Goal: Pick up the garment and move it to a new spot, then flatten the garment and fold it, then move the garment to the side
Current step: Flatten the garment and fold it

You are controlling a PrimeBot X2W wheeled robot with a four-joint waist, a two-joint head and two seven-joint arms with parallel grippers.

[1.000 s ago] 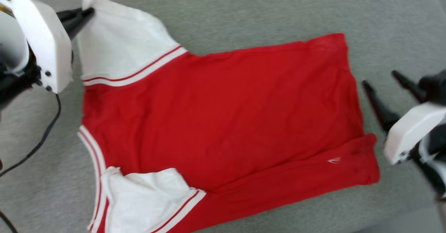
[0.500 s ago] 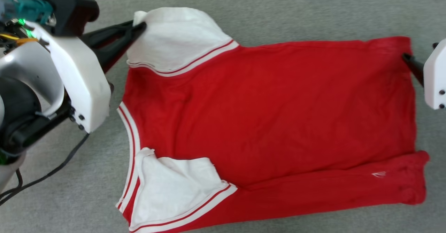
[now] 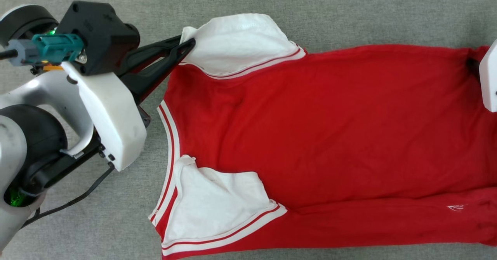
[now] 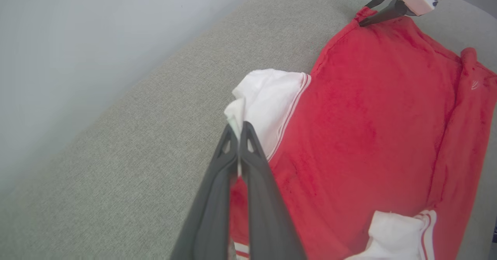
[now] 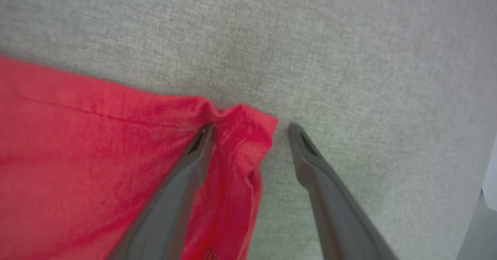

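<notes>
The garment (image 3: pixel 310 128) is lying spread out on the grey top (image 3: pixel 349 11). It is lying long-ways from the robot's left to its right. The white sleeves and striped neck are sitting at the left end, and the straight red hem is sitting at the right end.

The left gripper (image 3: pixel 188 44) is sitting at the garment's sleeve end. Its jaws are squeezed together on the edge of the far white sleeve (image 3: pixel 240 42), and a bit of white cloth is poking out between the tips. The near white sleeve (image 3: pixel 217 201) is lying loose.

The right gripper (image 5: pixel 250 130) is sitting at the garment's other end, at the far hem corner (image 5: pixel 248 124). Its jaws are standing apart and are holding nothing. One of its fingers (image 5: pixel 194 151) is touching the red cloth just inside the corner. The other is sitting on the grey top just outside it, so the corner is lying right between them.

This looks like the folding part of the job. What matters is that both grippers are sitting on the garment's far long edge, one at each end. The right one probably needs to close on that corner next. Then the two could lift the far long edge and fold it over toward the near side. The near long edge is looking doubled over, so it has probably been folded in already.
</notes>
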